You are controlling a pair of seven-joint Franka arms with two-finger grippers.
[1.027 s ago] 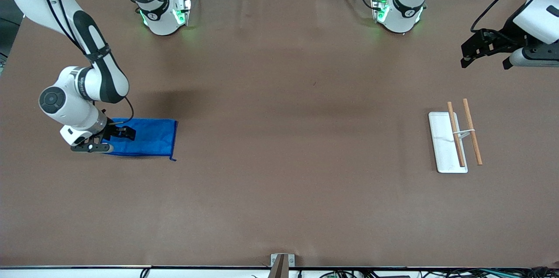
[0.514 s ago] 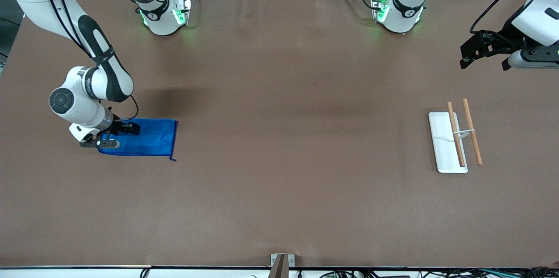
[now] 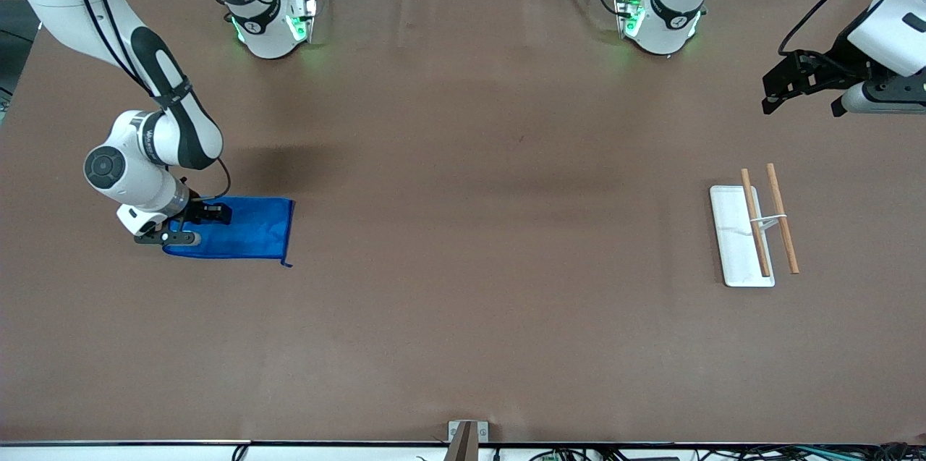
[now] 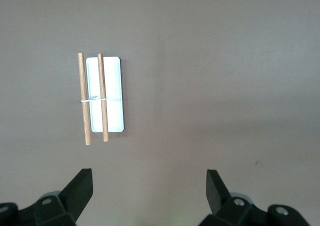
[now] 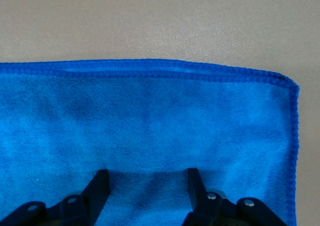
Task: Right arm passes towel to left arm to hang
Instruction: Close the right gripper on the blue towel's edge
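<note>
The blue towel (image 3: 249,229) lies flat on the table at the right arm's end. My right gripper (image 3: 194,226) is down on the towel's end nearest that table end. Its fingers are open, with the tips on or just above the cloth. In the right wrist view the towel (image 5: 150,110) fills the lower part of the frame, its hem and one corner showing, and the right gripper (image 5: 147,173) straddles bare cloth. My left gripper (image 3: 803,100) waits open and empty, up in the air near the left arm's end of the table. The left wrist view also shows the left gripper (image 4: 149,173) open.
A white base (image 3: 734,258) with two wooden rods (image 3: 783,229) tied across it lies on the table at the left arm's end. It also shows in the left wrist view (image 4: 112,93). A metal bracket (image 3: 466,432) sits at the table's near edge.
My right gripper has shifted a little along the towel toward the table's middle and settled onto its end. The left arm has barely moved.
</note>
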